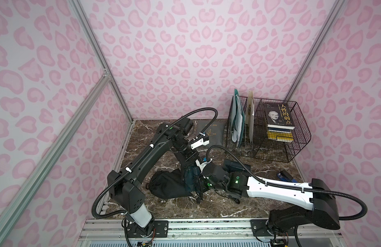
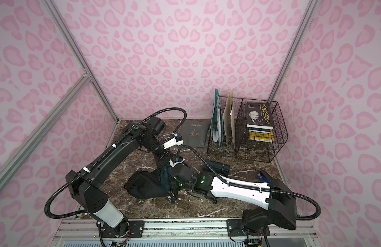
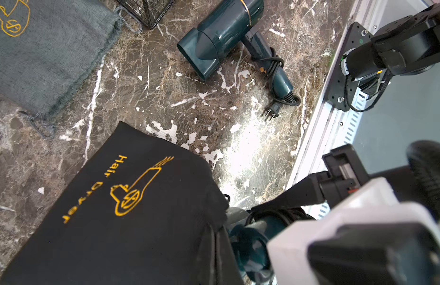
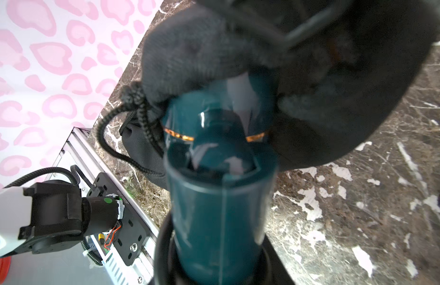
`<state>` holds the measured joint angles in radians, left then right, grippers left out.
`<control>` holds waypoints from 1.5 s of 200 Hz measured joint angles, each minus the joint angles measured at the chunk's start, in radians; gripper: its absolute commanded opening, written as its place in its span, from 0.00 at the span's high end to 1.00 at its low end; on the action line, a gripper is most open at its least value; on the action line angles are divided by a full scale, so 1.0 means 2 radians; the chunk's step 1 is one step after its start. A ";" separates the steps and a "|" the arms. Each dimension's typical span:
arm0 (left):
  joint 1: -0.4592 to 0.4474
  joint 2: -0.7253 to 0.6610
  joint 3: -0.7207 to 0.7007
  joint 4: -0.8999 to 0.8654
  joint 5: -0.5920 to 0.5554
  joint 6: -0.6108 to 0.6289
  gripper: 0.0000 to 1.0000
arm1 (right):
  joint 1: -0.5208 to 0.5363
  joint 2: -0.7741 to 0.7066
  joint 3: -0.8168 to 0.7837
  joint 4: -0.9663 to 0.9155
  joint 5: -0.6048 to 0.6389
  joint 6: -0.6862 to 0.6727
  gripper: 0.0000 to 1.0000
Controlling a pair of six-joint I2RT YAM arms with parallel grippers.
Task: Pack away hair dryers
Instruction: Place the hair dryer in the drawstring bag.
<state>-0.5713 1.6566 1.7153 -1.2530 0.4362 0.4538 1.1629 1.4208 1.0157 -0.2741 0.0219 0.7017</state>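
Note:
A dark teal hair dryer (image 4: 219, 197) with a thin gold barrel band sits in my right gripper (image 4: 217, 256), which is shut on it. Its barrel end pokes into the mouth of a black pouch (image 4: 214, 49). My left gripper (image 3: 215, 261) is shut on that black pouch (image 3: 115, 222) at its rim, beside the held dryer (image 3: 248, 244). In both top views the two grippers meet at the pouch (image 1: 168, 186) (image 2: 142, 186) mid-table. A second teal hair dryer (image 3: 224, 37) (image 1: 236, 165) lies loose on the marble, cord bundled round its handle.
A flat grey pouch (image 1: 211, 130) (image 3: 41, 61) lies at the back. A wire basket (image 1: 292, 149) with books and folders stands back right. A blue stapler (image 1: 285, 177) lies at the right edge. A metal rail (image 1: 206, 226) runs along the front.

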 measured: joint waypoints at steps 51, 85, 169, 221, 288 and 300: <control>-0.003 -0.028 -0.012 0.001 0.027 -0.013 0.98 | -0.034 -0.045 -0.068 0.047 -0.035 0.029 1.00; -0.017 -0.048 -0.028 0.001 0.040 -0.017 0.98 | -0.045 -0.076 -0.089 0.083 -0.076 0.037 1.00; -0.025 -0.037 -0.013 0.003 0.037 -0.032 0.98 | -0.033 -0.052 -0.071 0.093 -0.097 0.042 1.00; -0.027 -0.044 -0.028 0.002 0.048 -0.034 0.98 | -0.041 -0.043 -0.071 0.113 -0.105 0.049 1.00; -0.030 -0.088 -0.071 0.011 0.063 -0.033 0.98 | -0.079 -0.075 -0.103 0.157 -0.147 0.059 1.00; -0.030 -0.092 -0.074 0.010 0.066 -0.031 0.98 | -0.088 -0.084 -0.114 0.166 -0.156 0.065 1.00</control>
<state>-0.6315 1.4731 1.5673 -1.2324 0.5686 0.3920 0.9863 1.2533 0.7883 0.0570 -0.2893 0.8314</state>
